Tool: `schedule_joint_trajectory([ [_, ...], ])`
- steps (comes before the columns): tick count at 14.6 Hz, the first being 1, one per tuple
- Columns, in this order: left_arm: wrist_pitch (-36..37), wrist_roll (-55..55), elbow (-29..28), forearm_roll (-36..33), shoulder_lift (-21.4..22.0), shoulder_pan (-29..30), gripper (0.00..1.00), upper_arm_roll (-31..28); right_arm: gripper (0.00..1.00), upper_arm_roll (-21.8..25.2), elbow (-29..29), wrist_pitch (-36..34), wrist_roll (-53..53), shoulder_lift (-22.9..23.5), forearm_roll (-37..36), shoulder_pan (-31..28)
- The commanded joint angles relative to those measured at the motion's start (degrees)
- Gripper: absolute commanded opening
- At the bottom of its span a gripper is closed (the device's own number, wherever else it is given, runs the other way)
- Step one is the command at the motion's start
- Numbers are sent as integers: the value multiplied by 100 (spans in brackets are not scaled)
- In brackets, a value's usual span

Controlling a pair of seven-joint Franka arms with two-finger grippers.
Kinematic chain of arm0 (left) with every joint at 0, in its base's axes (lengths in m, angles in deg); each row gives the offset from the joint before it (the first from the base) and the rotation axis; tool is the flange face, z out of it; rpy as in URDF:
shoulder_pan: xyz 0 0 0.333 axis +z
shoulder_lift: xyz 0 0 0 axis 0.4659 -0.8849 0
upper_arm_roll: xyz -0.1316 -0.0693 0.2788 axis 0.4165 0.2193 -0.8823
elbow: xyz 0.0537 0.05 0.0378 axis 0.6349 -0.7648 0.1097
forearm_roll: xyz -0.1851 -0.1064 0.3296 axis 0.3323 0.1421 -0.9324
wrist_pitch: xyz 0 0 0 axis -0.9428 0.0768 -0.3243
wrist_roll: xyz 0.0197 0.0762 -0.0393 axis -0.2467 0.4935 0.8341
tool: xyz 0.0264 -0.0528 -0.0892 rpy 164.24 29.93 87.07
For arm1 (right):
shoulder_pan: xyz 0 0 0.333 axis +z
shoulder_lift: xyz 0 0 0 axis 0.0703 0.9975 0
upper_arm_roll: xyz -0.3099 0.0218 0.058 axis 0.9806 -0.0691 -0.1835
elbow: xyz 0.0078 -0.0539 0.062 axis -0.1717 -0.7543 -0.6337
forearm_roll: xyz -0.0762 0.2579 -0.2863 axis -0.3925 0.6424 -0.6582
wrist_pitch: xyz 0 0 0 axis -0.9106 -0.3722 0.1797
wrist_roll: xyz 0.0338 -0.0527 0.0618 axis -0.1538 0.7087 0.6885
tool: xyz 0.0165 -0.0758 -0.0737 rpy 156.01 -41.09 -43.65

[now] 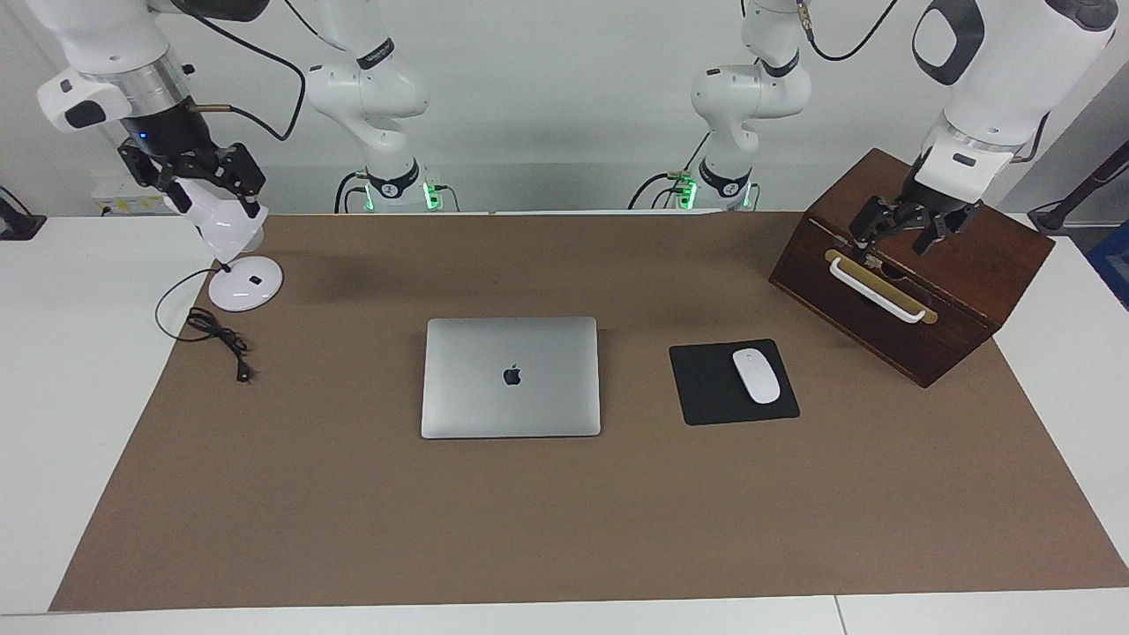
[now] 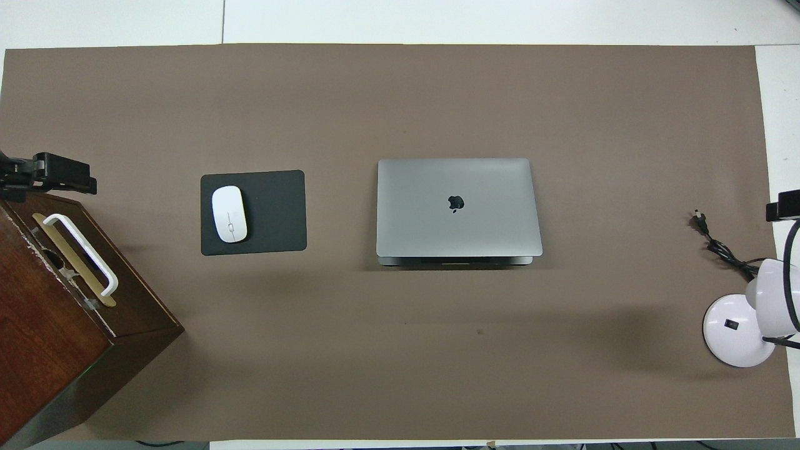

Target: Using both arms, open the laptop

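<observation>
The silver-grey laptop (image 1: 510, 377) lies shut and flat in the middle of the brown mat, its dark logo facing up; it also shows in the overhead view (image 2: 458, 206). My left gripper (image 1: 904, 240) is open and empty, up over the wooden box at the left arm's end of the table, well away from the laptop. Only its tip (image 2: 47, 175) shows in the overhead view. My right gripper (image 1: 198, 181) is open and empty, up over the white lamp at the right arm's end. Neither gripper touches the laptop.
A black mouse pad (image 1: 706, 388) with a white mouse (image 1: 757, 376) lies beside the laptop toward the left arm's end. A dark wooden box (image 1: 953, 291) with a white handle stands there too. A white lamp base (image 1: 245, 284) and black cable (image 1: 220, 339) sit at the right arm's end.
</observation>
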Motion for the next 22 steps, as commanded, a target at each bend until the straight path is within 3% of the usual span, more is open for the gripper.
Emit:
schedule_joint_trajectory([
  [1, 50, -93, -52, 98, 86, 60, 100, 11, 100, -47, -30, 24, 128, -44, 38, -97],
  [20, 33, 232, -78, 124, 95, 51, 100, 11, 100, -47, -30, 24, 128, -44, 38, -97],
  [21, 33, 232, -87, 124, 95, 51, 99, 11, 100, -47, -30, 24, 128, -44, 38, -97],
  [22, 33, 232, -87, 124, 95, 51, 90, 11, 100, -47, -30, 24, 128, -44, 38, -97],
])
